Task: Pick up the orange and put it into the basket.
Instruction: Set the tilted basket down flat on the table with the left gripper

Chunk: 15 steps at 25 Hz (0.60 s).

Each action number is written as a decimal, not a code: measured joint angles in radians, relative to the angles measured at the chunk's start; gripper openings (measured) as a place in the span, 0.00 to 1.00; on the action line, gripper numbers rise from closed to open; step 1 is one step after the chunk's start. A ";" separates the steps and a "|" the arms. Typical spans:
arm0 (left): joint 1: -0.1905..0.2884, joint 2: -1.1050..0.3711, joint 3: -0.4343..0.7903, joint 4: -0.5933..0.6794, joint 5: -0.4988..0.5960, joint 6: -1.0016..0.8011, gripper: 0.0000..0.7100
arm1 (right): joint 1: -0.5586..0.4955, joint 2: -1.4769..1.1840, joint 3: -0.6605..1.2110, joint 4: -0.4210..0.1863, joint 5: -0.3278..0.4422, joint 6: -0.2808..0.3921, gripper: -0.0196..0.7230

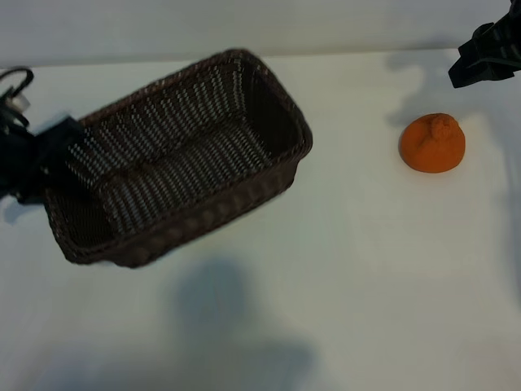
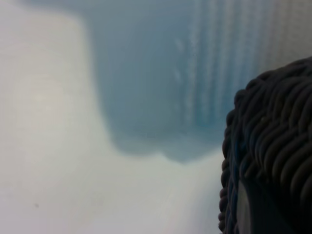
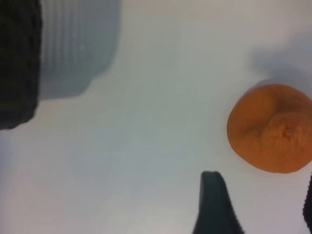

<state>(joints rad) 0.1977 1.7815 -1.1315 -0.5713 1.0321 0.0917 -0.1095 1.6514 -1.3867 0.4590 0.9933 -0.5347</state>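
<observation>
The dark brown wicker basket (image 1: 203, 216) hangs tilted above the white table, casting a striped shadow beneath it. My left gripper (image 1: 49, 155) is shut on the rim of its left end; in the left wrist view the braided rim (image 2: 273, 146) fills the lower right corner. The orange (image 1: 432, 144) sits on the table at the right, knob up, well apart from the basket. My right gripper (image 1: 488, 57) hovers behind the orange, open and holding nothing. In the right wrist view the orange (image 3: 270, 129) lies just ahead of one dark fingertip (image 3: 212, 195), with a corner of the basket (image 3: 17, 63) far off.
The white table (image 1: 350, 269) runs bare between basket and orange and across the front. A large soft shadow (image 1: 220, 309) lies on the table in front of the basket. Cables (image 1: 15, 90) hang by the left arm.
</observation>
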 joint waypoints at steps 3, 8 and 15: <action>0.000 0.000 -0.100 0.003 0.107 0.001 0.23 | 0.000 0.000 0.000 0.000 0.000 0.000 0.61; -0.001 -0.002 -0.279 0.075 0.144 -0.036 0.23 | 0.000 0.000 0.000 0.000 0.000 0.000 0.61; -0.014 -0.001 -0.371 0.132 0.144 -0.021 0.23 | 0.000 0.000 0.000 0.000 -0.001 0.000 0.61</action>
<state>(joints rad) 0.1841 1.7809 -1.5024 -0.4388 1.1760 0.0711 -0.1095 1.6514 -1.3867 0.4590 0.9919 -0.5344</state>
